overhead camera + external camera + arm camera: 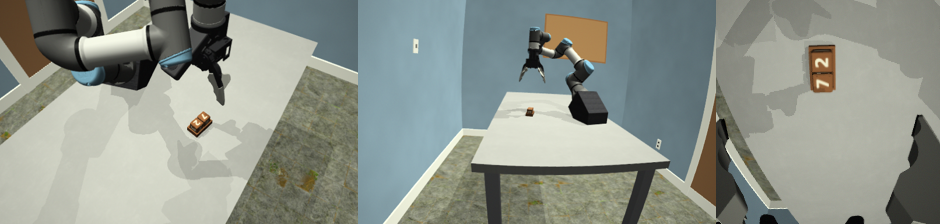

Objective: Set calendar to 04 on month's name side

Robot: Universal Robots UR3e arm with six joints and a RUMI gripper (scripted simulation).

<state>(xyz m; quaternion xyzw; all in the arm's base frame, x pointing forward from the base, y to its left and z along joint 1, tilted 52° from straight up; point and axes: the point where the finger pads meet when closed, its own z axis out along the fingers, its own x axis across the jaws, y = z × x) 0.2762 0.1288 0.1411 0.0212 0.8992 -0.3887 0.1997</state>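
A small brown tray (197, 135) (529, 115) stands on the table and holds two brown cubes side by side. The cube with a white 2 on top (196, 122) (822, 62) and the cube with a white 7 on top (204, 116) (822, 82) look seated flat. In the wrist view the 2 is above the 7. The digits on the side faces, and which long side bears the month's name, cannot be read. My gripper (532, 81) (818, 119) is wide open and empty, high above the table. In the wrist view the tray lies ahead of the line between the fingertips.
The arm's black base (140, 76) (591, 108) stands on the table (122, 181) (571, 146), to the right of the tray in the exterior view. The table's long edge runs on the tray's other side. Arm shadows fall around the tray.
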